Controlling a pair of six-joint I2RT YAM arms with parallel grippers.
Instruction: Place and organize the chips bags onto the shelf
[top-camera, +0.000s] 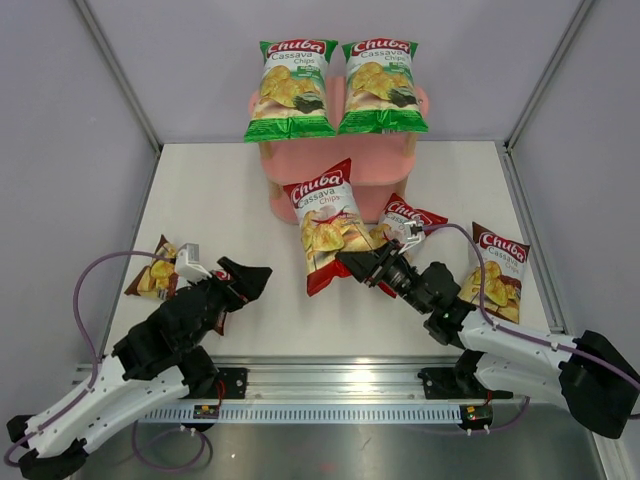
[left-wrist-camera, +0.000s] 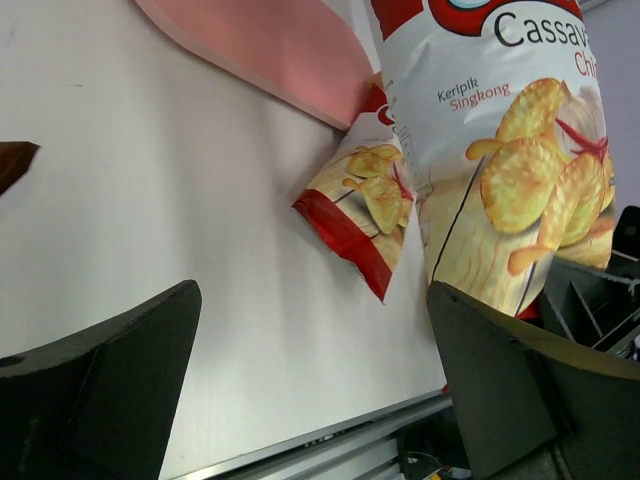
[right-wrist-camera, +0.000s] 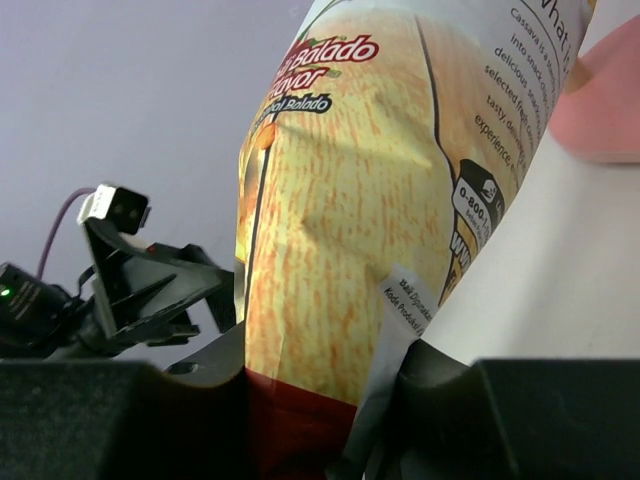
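The right gripper (top-camera: 350, 264) pinches the bottom seam of the red chips bag (top-camera: 325, 225) — held just in front of the shelf (top-camera: 345, 165), long axis pointing from the gripper toward its tiers — while the left gripper (top-camera: 248, 278), spread and empty, hangs farther from the shelf.

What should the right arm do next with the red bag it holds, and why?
Probably ease the red chips bag, clamped in the right gripper, forward onto a lower board of the pink shelf: two green chips bags already fill its top board.
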